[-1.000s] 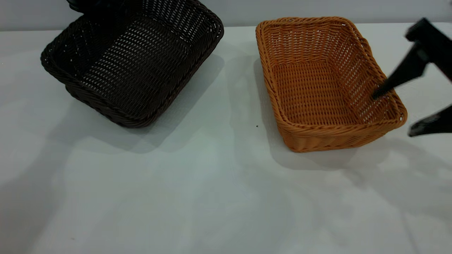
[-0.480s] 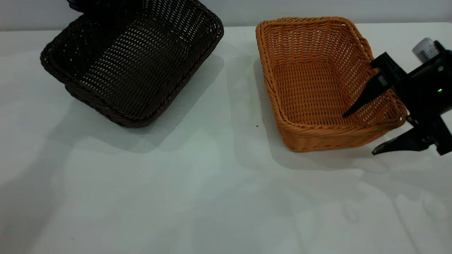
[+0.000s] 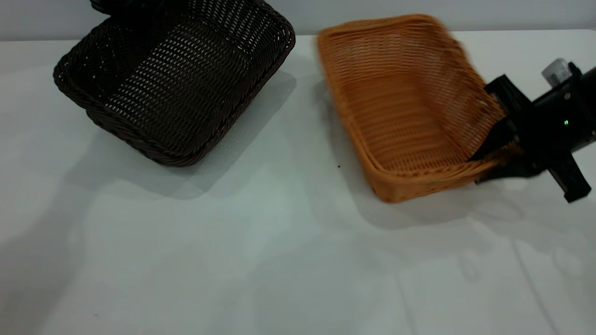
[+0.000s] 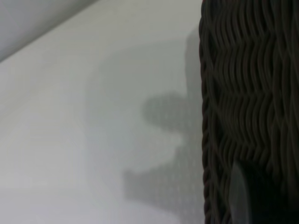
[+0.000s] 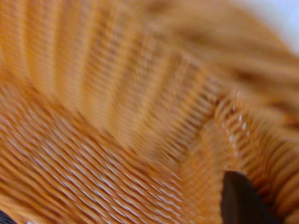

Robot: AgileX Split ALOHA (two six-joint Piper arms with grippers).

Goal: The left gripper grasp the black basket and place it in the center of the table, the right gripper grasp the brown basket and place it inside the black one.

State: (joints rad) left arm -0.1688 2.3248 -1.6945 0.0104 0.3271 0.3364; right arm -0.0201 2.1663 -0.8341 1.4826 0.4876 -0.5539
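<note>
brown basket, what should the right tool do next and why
Probably lift it a little higher before carrying it toward the black basket. The right tool looks shut on the brown basket at its near right corner, one finger inside the wall and one outside, and the basket's near left corner appears to touch the table.

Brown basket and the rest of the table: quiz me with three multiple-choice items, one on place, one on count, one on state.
1. Where does the right gripper hold the brown basket?
A. near right corner
B. far left corner
C. floor centre

2. How many baskets are on the table?
A. one
B. two
C. three

3. The black basket is:
A. inside the brown one
B. upside down
C. tilted, far side raised at the left gripper

Answers:
1 A, fingers straddle that corner's rim.
2 B, one brown, one black.
3 C, its near edge sits on the table.
</note>
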